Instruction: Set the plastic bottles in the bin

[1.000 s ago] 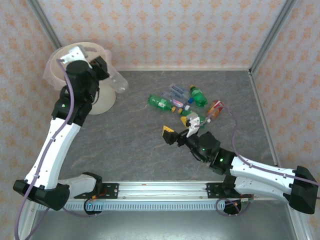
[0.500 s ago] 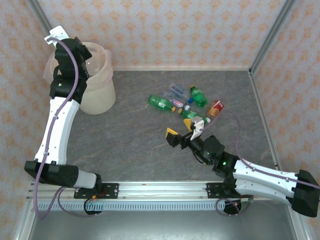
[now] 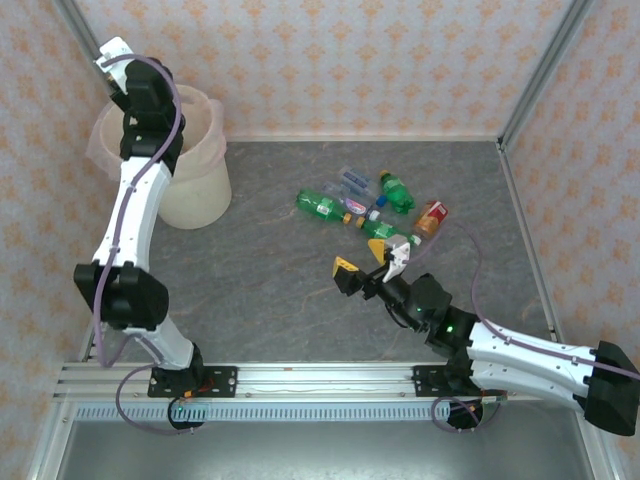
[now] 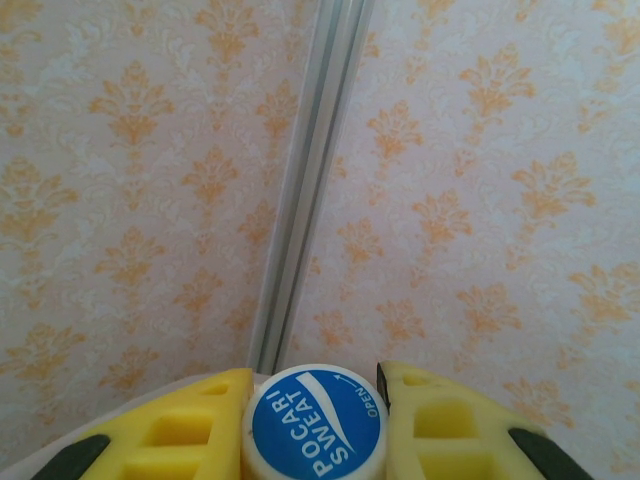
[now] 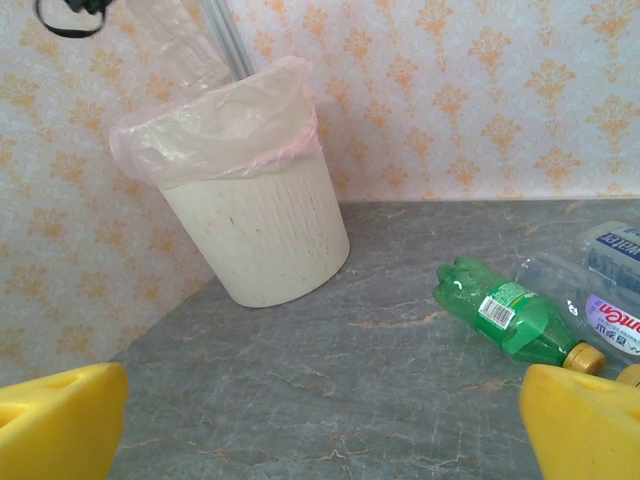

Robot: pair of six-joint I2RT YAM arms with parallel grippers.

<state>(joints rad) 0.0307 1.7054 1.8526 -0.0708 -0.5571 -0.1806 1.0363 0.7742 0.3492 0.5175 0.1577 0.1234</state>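
My left gripper [image 4: 313,392] is shut on a clear plastic bottle, whose blue-and-white cap [image 4: 315,428] sits between the yellow fingers [image 4: 190,430], facing the back-left wall corner. In the right wrist view that bottle's clear body [image 5: 172,42] hangs above the cream bin [image 5: 255,230]. The left arm [image 3: 135,200] reaches up over the bin [image 3: 200,190]. Several bottles lie mid-table: a green one [image 3: 320,206], another green one [image 3: 396,192], a clear one [image 3: 355,182]. My right gripper [image 3: 370,262] is open and empty, just short of them. The nearest green bottle [image 5: 500,315] lies ahead to its right.
A pinkish translucent liner [image 5: 215,125] folds over the bin's rim. An orange-labelled bottle [image 3: 432,217] lies at the right of the pile. Metal corner posts [image 3: 535,75] and patterned walls close the table in. Bare grey tabletop [image 3: 260,270] lies between the bin and the bottles.
The left arm has swung up and back, carrying the clear bottle across the bin toward the back-left wall corner. The right gripper has shifted slightly and stays open.
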